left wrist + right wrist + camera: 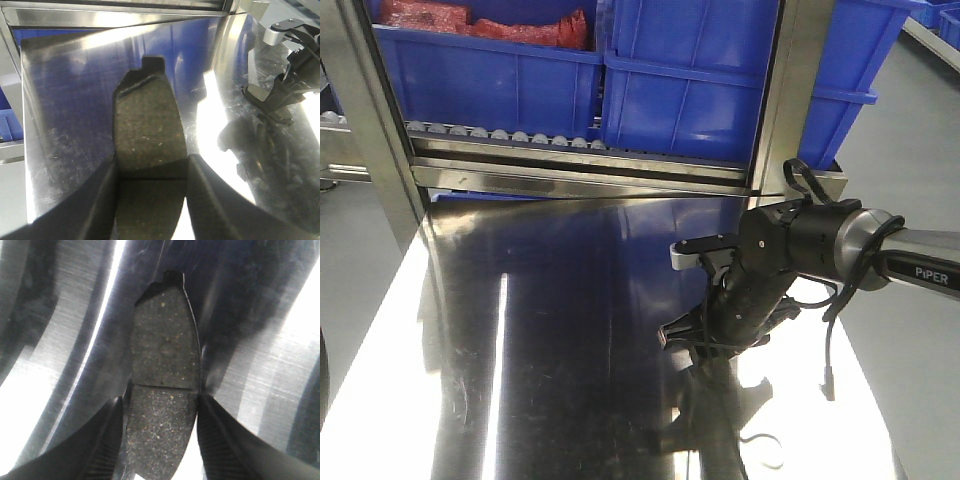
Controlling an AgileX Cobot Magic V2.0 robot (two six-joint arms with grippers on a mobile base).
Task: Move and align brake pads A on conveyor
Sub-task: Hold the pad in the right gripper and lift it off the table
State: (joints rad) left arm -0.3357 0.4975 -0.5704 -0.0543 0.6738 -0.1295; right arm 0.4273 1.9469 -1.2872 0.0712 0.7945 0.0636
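L gripper clamped on one brake pad approx. at its cross groove, tab end fwd, over steel table. R gripper grips second pad same way, same table. Blue bins on rack beyond.

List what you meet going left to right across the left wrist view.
One dark finger → brake pad → other dark finger → right gripper, holding a second brake pad.
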